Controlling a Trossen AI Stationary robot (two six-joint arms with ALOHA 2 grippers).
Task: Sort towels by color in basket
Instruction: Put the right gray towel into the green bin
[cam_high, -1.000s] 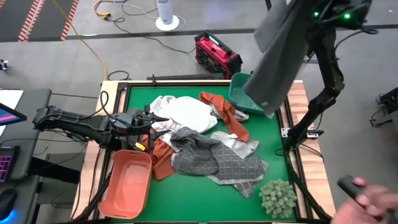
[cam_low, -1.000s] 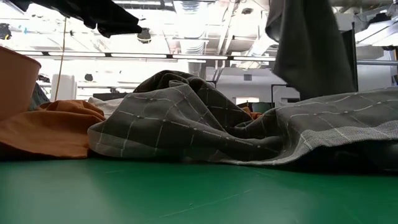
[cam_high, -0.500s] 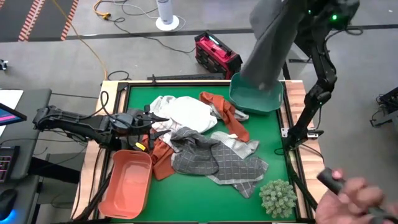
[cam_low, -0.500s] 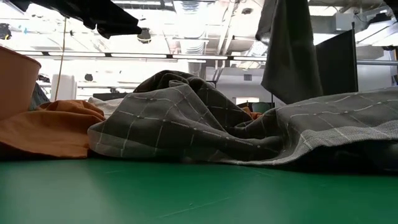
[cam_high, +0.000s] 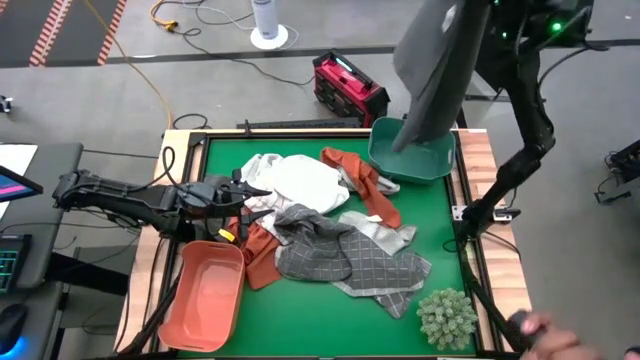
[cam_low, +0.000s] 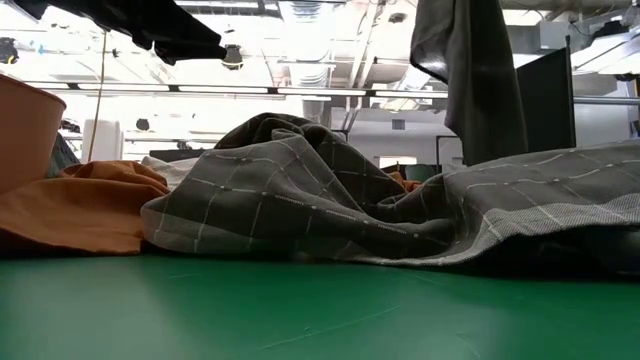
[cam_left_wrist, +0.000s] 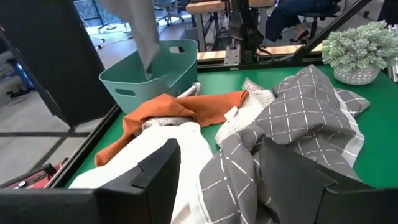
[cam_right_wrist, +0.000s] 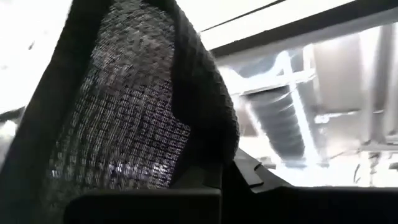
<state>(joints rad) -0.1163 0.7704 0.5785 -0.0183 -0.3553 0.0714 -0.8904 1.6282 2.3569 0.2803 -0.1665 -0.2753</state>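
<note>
Surface: green mat (cam_high: 330, 310) in a wood-edged frame, filling the middle of the high view. Around it grey floor, a red case (cam_high: 350, 88) upper centre, an orange cable (cam_high: 150, 80) upper left. A person's hand (cam_high: 545, 335) shows at the lower right corner. Low view looks into a bright room with ceiling lights.

On the mat: teal basket (cam_high: 412, 152) at upper right, orange basket (cam_high: 205, 295) at lower left, spiky plant ball (cam_high: 447, 316) at lower right. Mid-mat pile: white towel (cam_high: 300, 180), rust-orange towel (cam_high: 365, 185), grey checked towel (cam_high: 365, 265).

Plain grey towel (cam_high: 435, 65): hangs lengthwise, long axis near vertical, top at the upper right of the high view, lower end pointing down into the teal basket.

Right gripper (cam_high: 478, 8): raised at the top right, jaws pinching the plain grey towel's top.

Left gripper (cam_high: 255, 198): raised above the pile's left edge, jaws spread, holding nothing.
</note>
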